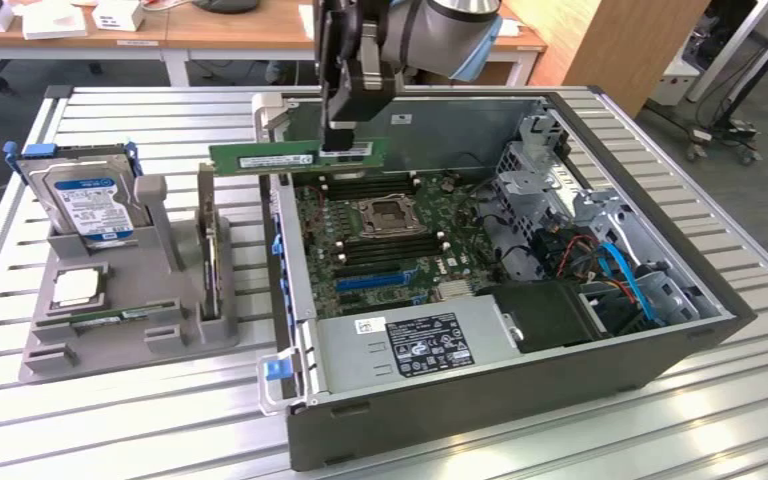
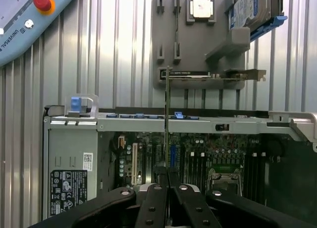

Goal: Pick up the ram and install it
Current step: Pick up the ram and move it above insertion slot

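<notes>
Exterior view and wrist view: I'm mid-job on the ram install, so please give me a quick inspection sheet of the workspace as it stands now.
Surface: slatted metal table, carrying an open computer case.
Job's things: ram held level above the motherboard, not seated in a slot.
Clutter: grey holder on the exterior view's left of the case, with a hard drive, a square chip and an upright expansion card.
Grippers: gripper shut on the ram.
Cables: blue and orange cables inside the case, away from the ram.
Surroundings: desks behind the table.
</notes>
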You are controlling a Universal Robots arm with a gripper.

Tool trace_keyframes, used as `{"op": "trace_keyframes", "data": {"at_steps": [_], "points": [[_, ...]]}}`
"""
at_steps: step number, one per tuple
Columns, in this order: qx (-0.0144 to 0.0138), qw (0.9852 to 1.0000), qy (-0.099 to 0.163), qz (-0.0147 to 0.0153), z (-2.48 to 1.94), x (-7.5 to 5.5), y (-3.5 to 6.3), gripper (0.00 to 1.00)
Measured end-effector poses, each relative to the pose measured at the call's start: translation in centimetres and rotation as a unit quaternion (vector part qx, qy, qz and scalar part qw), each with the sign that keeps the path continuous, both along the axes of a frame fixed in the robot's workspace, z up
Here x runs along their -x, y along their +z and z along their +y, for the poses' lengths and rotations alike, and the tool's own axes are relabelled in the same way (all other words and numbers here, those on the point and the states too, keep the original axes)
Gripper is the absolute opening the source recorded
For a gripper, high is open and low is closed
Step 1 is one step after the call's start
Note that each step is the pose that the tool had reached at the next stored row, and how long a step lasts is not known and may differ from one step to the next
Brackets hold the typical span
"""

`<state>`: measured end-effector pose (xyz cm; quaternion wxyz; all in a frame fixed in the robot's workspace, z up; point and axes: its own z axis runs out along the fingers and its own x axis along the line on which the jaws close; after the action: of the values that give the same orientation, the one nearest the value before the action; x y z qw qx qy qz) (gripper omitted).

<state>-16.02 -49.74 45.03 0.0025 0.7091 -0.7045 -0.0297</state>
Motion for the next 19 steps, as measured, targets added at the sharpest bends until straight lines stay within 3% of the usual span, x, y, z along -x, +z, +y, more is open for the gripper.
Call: {"op": "trace_keyframes", "data": {"at_steps": [19], "points": [[-0.0009, 1.0, 0.0, 0.0, -0.26, -4.7, -0.18, 0.11]]}}
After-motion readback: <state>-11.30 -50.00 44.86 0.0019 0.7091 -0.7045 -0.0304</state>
